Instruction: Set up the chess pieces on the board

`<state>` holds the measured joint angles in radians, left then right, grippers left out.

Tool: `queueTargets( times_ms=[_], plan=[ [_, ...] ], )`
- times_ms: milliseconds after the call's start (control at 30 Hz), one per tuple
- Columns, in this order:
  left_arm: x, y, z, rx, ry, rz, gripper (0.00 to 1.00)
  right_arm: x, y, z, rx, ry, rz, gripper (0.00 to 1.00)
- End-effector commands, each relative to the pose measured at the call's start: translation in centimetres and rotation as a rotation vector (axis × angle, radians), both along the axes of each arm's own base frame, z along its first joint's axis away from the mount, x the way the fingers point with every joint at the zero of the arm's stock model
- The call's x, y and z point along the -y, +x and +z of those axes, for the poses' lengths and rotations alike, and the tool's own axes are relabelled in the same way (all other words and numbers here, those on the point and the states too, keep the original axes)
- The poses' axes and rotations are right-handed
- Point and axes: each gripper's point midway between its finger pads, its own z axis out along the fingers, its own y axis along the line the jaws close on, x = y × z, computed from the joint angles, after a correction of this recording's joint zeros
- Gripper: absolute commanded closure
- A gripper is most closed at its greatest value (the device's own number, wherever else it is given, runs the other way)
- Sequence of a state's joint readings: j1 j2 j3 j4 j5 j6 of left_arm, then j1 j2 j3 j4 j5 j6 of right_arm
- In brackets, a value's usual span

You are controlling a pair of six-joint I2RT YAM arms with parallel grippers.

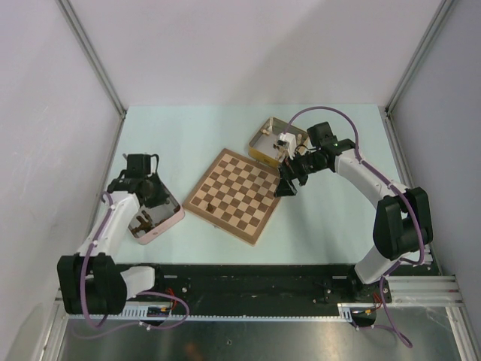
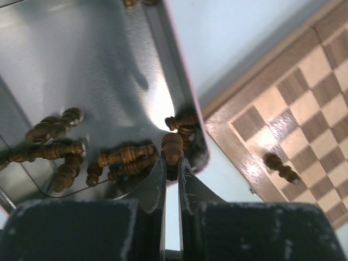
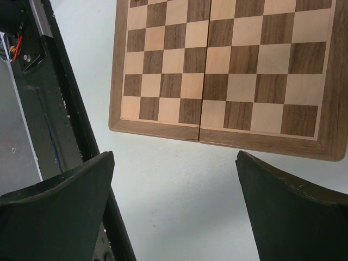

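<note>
Chess pieces (image 2: 125,156) lie in the tin (image 2: 81,54) — left pincer (image 2: 173,165) grips a dark piece (image 2: 172,144), right pincer (image 3: 174,157) gapes near the board (image 3: 228,60).

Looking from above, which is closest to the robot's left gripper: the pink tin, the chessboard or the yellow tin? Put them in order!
From the left gripper:
1. Pink tin: right under it, on the left.
2. Chessboard: in the middle.
3. Yellow tin: beyond the board, toward the right.

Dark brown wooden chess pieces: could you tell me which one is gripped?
The piece pinched by the left gripper at the metal tin's rim; the others sit untouched.
</note>
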<state>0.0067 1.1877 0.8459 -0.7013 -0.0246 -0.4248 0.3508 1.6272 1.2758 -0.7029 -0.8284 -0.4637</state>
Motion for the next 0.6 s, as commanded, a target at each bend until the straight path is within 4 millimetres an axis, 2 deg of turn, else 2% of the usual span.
queueTargets(
  times_ms=[0,100,267,300,433,567],
  plan=[
    [3.1,0.8,3.2,0.084,-0.078,-0.106,0.99,-0.7,0.6,1.3,0.033,0.023,0.016,0.0],
    [5.3,1.5,3.9,0.089,-0.102,-0.155,0.98,-0.8,0.5,1.3,0.03,0.024,0.019,0.0],
    [9.1,2.5,3.5,0.044,-0.107,-0.243,0.98,-0.8,0.5,1.4,0.034,0.024,0.022,0.0],
    [9.5,2.6,2.6,0.01,-0.1,-0.251,0.98,-0.8,0.5,1.3,0.034,0.022,0.022,0.0],
    [11.5,2.9,1.1,-0.048,-0.093,-0.3,0.97,-0.7,0.3,1.4,0.041,0.016,0.024,0.0],
    [12.4,3.3,0.1,-0.083,-0.071,-0.318,0.97,-0.5,0.3,1.5,0.041,0.012,0.022,0.0]
  ],
)
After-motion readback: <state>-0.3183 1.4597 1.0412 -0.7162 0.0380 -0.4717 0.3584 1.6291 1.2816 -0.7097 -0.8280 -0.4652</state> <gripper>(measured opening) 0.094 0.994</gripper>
